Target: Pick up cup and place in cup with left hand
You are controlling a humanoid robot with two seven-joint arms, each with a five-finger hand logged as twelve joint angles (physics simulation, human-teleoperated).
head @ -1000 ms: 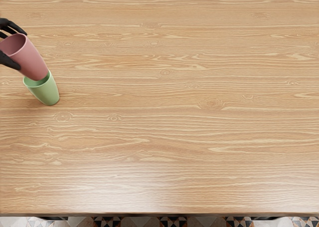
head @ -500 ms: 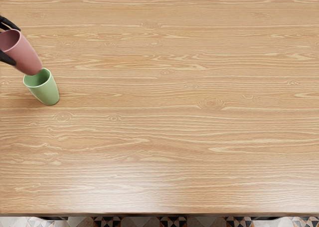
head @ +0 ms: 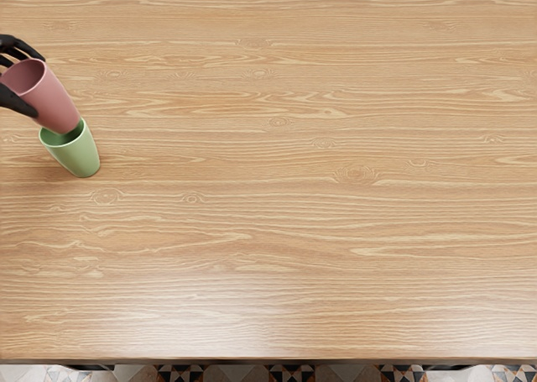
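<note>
A: Where are we with the pink cup (head: 50,101)?

B: At the table's (head: 294,197) far left, its base over the green cup's (head: 74,157) mouth. We can't tell whether it's inside or just above. Our left hand (head: 15,102) has its fingers clamped around the pink cup's upper part.

A: Then what could trip us up?

B: The lean. Pink looks more tilted than green, so if we push down like that, the base could snag on the rim — and green could tip or slide.

A: And if we let go now?

B: If it's off-centre, it could jam crooked or topple out. We should straighten it, centre it, lower gently — and only then loosen our fingers, lest they drag it back up.
</note>
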